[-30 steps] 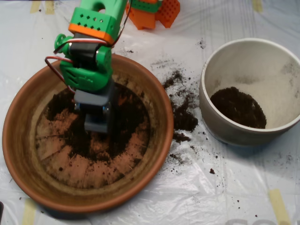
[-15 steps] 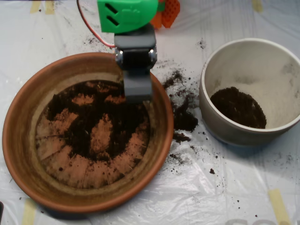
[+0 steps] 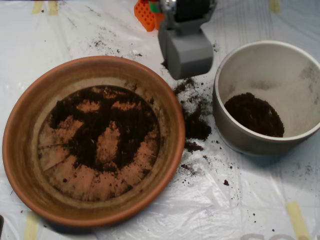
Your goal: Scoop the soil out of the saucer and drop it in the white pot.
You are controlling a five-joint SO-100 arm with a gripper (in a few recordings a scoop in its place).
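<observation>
Overhead view: scoop (image 3: 186, 60) has left the saucer (image 3: 30, 115), now above spilled soil (image 3: 196, 125) (near white pot (image 3: 230, 80)); clamshell looks closed, contents can't be told. No legible writing.

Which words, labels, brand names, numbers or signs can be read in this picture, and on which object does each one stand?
There are none to read.
The saucer, the white pot, the grey scoop and the orange part at the top edge carry no visible writing.
The yellowish tape strips on the plastic sheet are blank.
A faint grey shape at the bottom edge, under the sheet, is too blurred to tell whether it is text.
</observation>
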